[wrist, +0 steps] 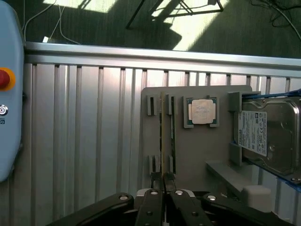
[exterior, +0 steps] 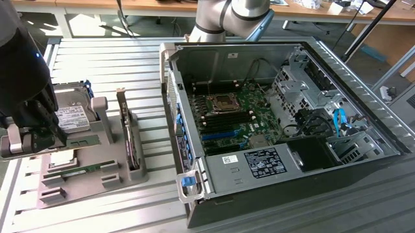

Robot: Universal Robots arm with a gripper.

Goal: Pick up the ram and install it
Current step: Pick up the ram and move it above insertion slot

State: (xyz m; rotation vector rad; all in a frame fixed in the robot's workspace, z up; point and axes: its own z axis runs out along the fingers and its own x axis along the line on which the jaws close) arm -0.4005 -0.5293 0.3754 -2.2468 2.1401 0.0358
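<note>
One thin green ram stick stands on edge in the grey holder tray (wrist: 202, 155); in the wrist view the other ram (wrist: 162, 127) lines up with my gripper (wrist: 162, 182). My fingers (wrist: 155, 188) are pressed together on that other stick, holding it up over the tray. In the exterior view the ram (exterior: 81, 171) still in the tray lies along the tray's near side, and my gripper (exterior: 26, 143) hangs over the tray's left end. The open computer case (exterior: 337, 63) with its motherboard (exterior: 236, 114) is to the exterior view's right.
The tray also holds a square silver processor (wrist: 203, 112), a hard drive (wrist: 268, 136) and an upright dark expansion card (exterior: 129, 138). A slatted metal table (wrist: 84, 141) carries everything. A pale blue unit with a red button (wrist: 3, 77) stands beside it.
</note>
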